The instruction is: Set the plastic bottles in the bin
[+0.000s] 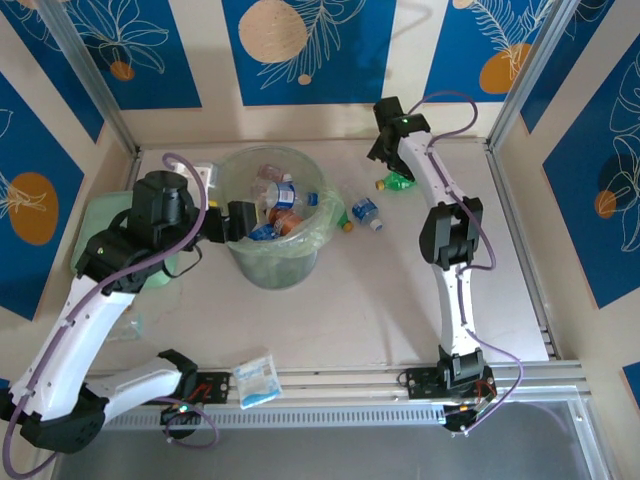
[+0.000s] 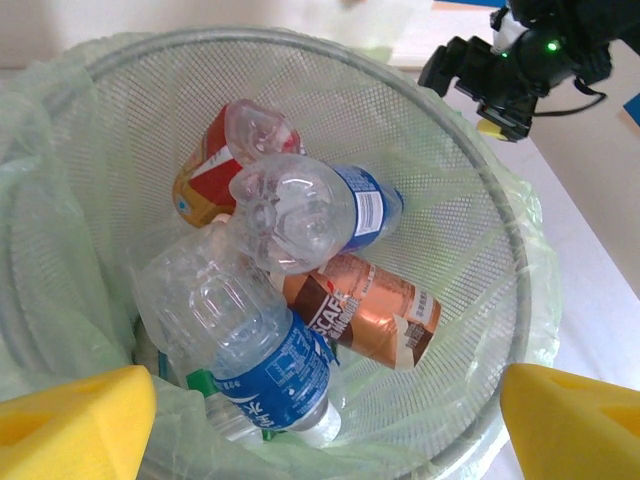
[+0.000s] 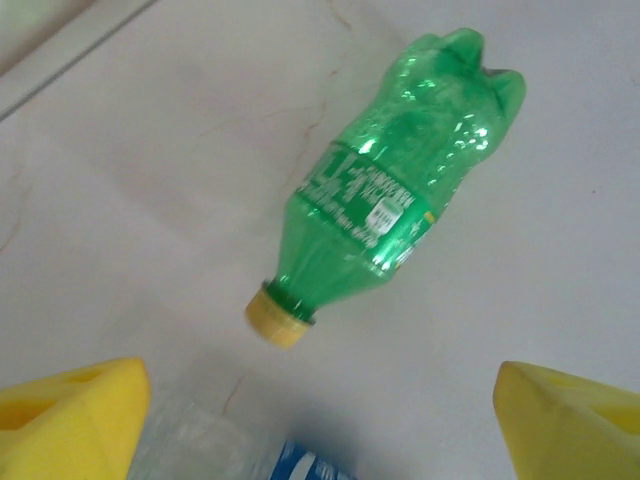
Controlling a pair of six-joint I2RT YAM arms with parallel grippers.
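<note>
My left pincer [image 2: 320, 425] hangs wide open with nothing in it, right above the round pale-green bin [image 2: 440, 130] with its thin plastic bag inside. Down in the bin I see a clear plastic bottle with a blue label [image 2: 265, 365] near me. A second clear bottle [image 2: 310, 205] lies behind it. A brown-labelled can [image 2: 370, 315] sits under that one, and a red-labelled bottle [image 2: 205, 165] is at the back.

My right pincer [image 3: 320, 430] is wide open too and grips nothing. Past its yellow pads [image 3: 70, 420], a green plastic bottle with a yellow cap [image 3: 385, 215] lies flat on the white desk [image 3: 150, 150]. Its cap points toward the pincer. Another clear blue-labelled bottle [image 3: 225, 450] lies low between the pads. I cannot tell if it touches them.
</note>
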